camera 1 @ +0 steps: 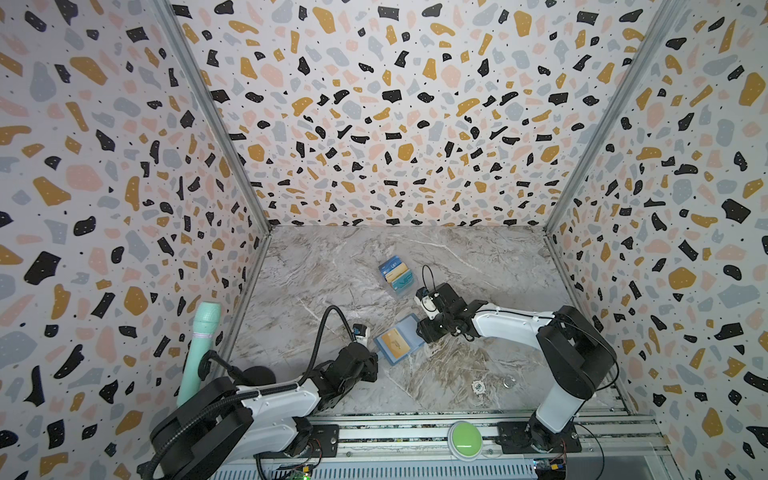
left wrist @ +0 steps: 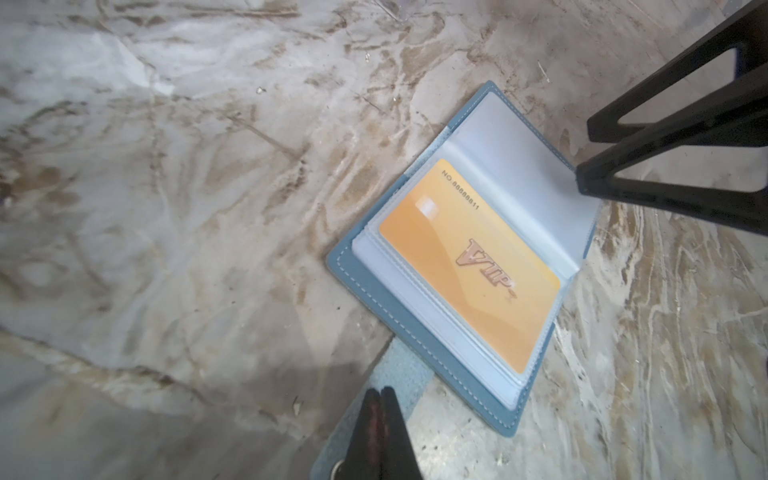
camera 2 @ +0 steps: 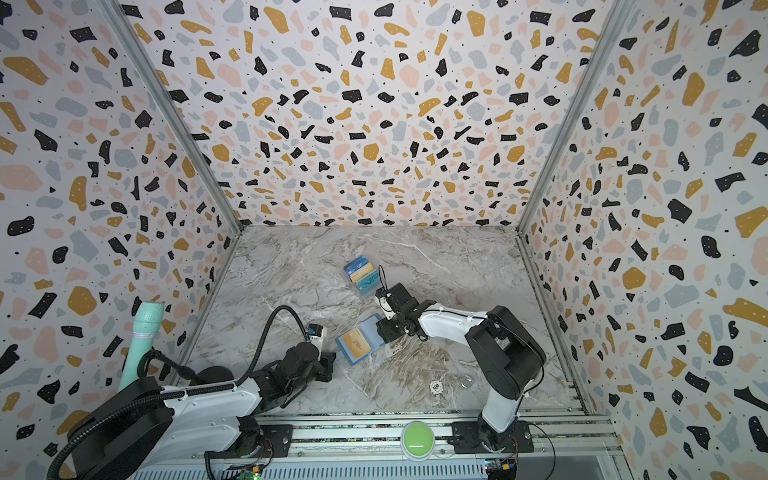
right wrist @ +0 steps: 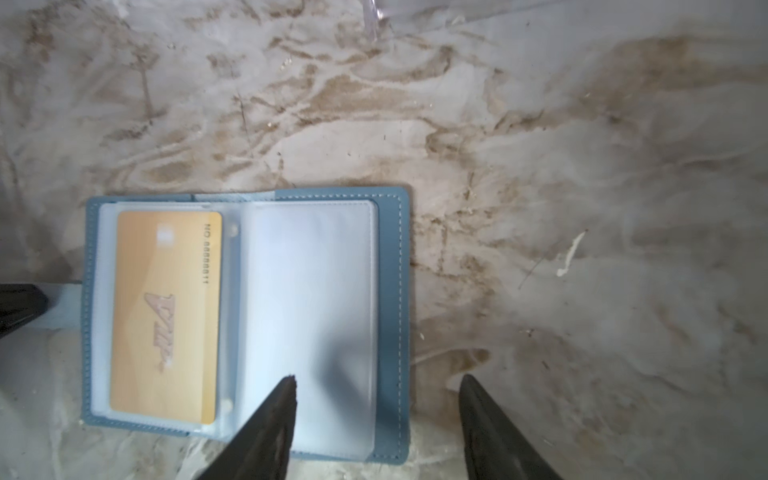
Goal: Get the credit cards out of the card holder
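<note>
The slate-blue card holder [camera 1: 409, 328] [camera 2: 370, 326] lies open on the marble table. A yellow-tan credit card [left wrist: 469, 266] [right wrist: 166, 316] sits in the clear sleeve on one side; the facing sleeve page [right wrist: 307, 299] looks empty. My left gripper [left wrist: 380, 392] [camera 1: 375, 356] is shut, its tips lying on the holder's strap tab [left wrist: 409, 370]. My right gripper [right wrist: 379, 377] [camera 1: 420, 332] is open, with one finger over the empty page and the other beyond the holder's edge. Further back, three more credit cards [camera 1: 397, 273], dark blue, tan and teal, stand in a clear acrylic stand.
A small white round token [camera 1: 478, 387] and a small metal piece [camera 1: 509, 381] lie near the front right. A green button [camera 1: 464, 438] sits on the front rail. A mint-green microphone [camera 1: 199, 353] stands in front of the left wall. Patterned walls close in three sides.
</note>
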`<control>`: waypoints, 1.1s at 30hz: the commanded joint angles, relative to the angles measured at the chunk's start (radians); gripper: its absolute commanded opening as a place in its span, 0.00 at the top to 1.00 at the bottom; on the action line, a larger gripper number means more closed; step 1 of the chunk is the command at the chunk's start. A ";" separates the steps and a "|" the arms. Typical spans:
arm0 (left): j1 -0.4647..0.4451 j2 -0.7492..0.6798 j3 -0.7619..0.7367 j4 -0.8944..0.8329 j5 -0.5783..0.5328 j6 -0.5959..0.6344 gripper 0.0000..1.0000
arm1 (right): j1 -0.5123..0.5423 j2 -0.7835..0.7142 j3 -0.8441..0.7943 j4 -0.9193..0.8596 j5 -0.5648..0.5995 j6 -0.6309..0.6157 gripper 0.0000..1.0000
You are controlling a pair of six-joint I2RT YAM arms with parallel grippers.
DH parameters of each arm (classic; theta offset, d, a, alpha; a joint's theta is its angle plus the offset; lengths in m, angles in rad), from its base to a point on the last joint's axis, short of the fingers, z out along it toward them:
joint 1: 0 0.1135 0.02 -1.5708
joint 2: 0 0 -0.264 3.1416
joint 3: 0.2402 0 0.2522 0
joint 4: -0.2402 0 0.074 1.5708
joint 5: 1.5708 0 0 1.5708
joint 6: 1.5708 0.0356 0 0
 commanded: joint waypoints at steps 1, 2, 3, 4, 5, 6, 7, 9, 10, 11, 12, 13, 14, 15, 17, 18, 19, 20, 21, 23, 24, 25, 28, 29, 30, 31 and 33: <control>-0.004 0.003 -0.003 0.054 0.009 0.003 0.99 | -0.005 0.007 -0.004 0.015 -0.018 0.008 0.37; -0.004 0.002 -0.005 0.054 0.008 0.001 0.99 | -0.004 0.013 -0.002 0.015 -0.020 0.008 0.37; -0.004 0.000 -0.007 0.054 0.005 0.002 0.99 | -0.005 0.019 -0.001 0.015 -0.024 0.006 0.37; -0.003 0.001 -0.008 0.054 0.002 0.001 0.99 | -0.007 0.023 0.000 0.014 -0.029 0.007 0.38; -0.004 0.000 -0.010 0.055 0.000 0.000 0.99 | -0.005 0.026 -0.001 0.013 -0.039 0.007 0.39; -0.004 0.000 -0.011 0.056 -0.003 0.000 0.99 | -0.005 0.028 -0.005 0.013 -0.053 0.007 0.40; -0.004 0.000 -0.013 0.056 -0.006 0.000 0.99 | -0.005 0.028 -0.007 0.015 -0.067 0.009 0.41; -0.004 0.003 -0.016 0.060 -0.007 0.001 0.99 | -0.005 0.027 -0.018 0.019 -0.098 0.014 0.45; -0.003 0.006 -0.017 0.063 -0.007 0.002 0.99 | -0.005 0.026 -0.023 0.018 -0.108 0.018 0.46; -0.004 0.009 -0.017 0.067 -0.009 0.002 0.99 | -0.005 0.022 -0.031 0.017 -0.120 0.022 0.47; -0.004 0.015 -0.017 0.071 -0.009 0.003 0.99 | -0.003 0.018 -0.038 0.018 -0.131 0.025 0.48; -0.004 0.021 -0.017 0.075 -0.009 0.005 0.99 | -0.003 0.016 -0.046 0.019 -0.140 0.028 0.49; -0.004 0.029 -0.016 0.080 -0.009 0.006 0.99 | -0.002 0.009 -0.054 0.019 -0.148 0.031 0.50; -0.003 0.039 -0.015 0.085 -0.009 0.009 0.99 | 0.000 0.003 -0.063 0.017 -0.155 0.034 0.51; -0.004 0.056 -0.010 0.090 -0.010 0.015 0.99 | 0.003 -0.013 -0.079 0.011 -0.163 0.037 0.52; -0.003 0.065 -0.007 0.092 -0.010 0.020 0.99 | 0.005 -0.021 -0.087 0.009 -0.167 0.039 0.52; -0.003 0.073 -0.004 0.093 -0.011 0.022 0.99 | 0.006 -0.030 -0.093 0.004 -0.169 0.039 0.52; -0.004 0.081 -0.001 0.089 -0.016 0.022 0.99 | 0.009 -0.040 -0.099 0.000 -0.173 0.040 0.53; -0.004 0.090 0.003 0.083 -0.020 0.020 0.99 | 0.012 -0.049 -0.104 -0.006 -0.176 0.042 0.53; -0.003 0.105 0.009 0.080 -0.018 0.023 0.99 | 0.018 -0.065 -0.112 -0.018 -0.185 0.049 0.54; -0.004 0.109 0.012 0.078 -0.017 0.024 0.99 | 0.024 -0.074 -0.115 -0.020 -0.194 0.053 0.54; -0.003 0.112 0.013 0.074 -0.019 0.024 0.99 | 0.027 -0.079 -0.117 -0.022 -0.199 0.058 0.55; -0.003 0.114 0.022 0.056 -0.032 0.033 0.99 | 0.046 -0.085 -0.119 -0.031 -0.217 0.077 0.56; -0.003 0.114 0.029 0.045 -0.041 0.037 0.99 | 0.056 -0.083 -0.120 -0.035 -0.219 0.084 0.56; -0.003 0.116 0.034 0.033 -0.047 0.044 0.99 | 0.065 -0.082 -0.122 -0.041 -0.220 0.088 0.56; -0.002 0.118 0.041 0.024 -0.050 0.051 0.99 | 0.073 -0.082 -0.122 -0.049 -0.219 0.091 0.57; -0.002 0.122 0.050 0.006 -0.057 0.065 0.99 | 0.081 -0.082 -0.125 -0.068 -0.202 0.102 0.57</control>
